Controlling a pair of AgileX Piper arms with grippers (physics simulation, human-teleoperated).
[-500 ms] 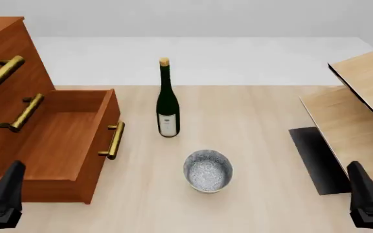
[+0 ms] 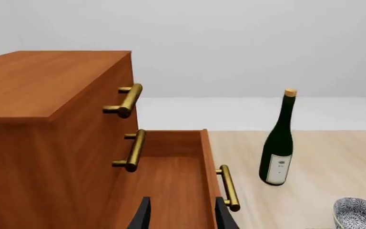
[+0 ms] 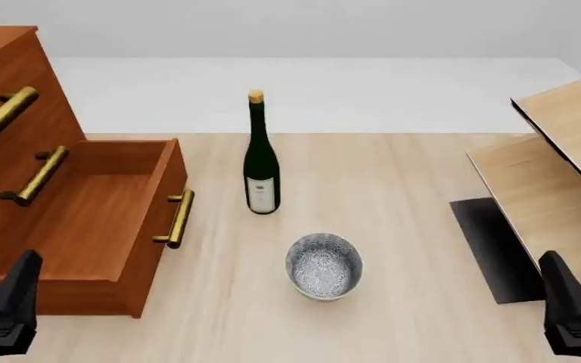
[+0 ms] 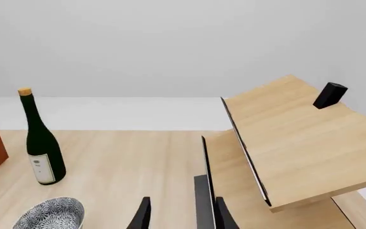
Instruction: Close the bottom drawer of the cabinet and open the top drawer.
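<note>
The cabinet [image 3: 8,68] stands at the left, reddish-brown with brass bar handles. Its top drawer [image 3: 3,115] is shut flush, as is the middle one. The bottom drawer [image 3: 79,219] is pulled far out over the table, its handle [image 3: 176,219] facing right and its inside bare. My left gripper [image 3: 20,276] hangs open at the near left, above the near corner of the pulled-out drawer. In the left wrist view the left gripper [image 2: 183,200] looks along the drawer's front board [image 2: 209,171]. My right gripper [image 3: 558,272] is open at the near right, holding nothing.
A dark green wine bottle [image 3: 261,166] stands mid-table, right of the drawer handle. A patterned bowl [image 3: 324,265] sits in front of it. Tilted pale plywood boards [image 3: 563,174] with a black base [image 3: 492,246] fill the right side, a small black block [image 4: 330,95] on top.
Both grippers have shifted only very slightly. The drawers, bottle and bowl have not moved.
</note>
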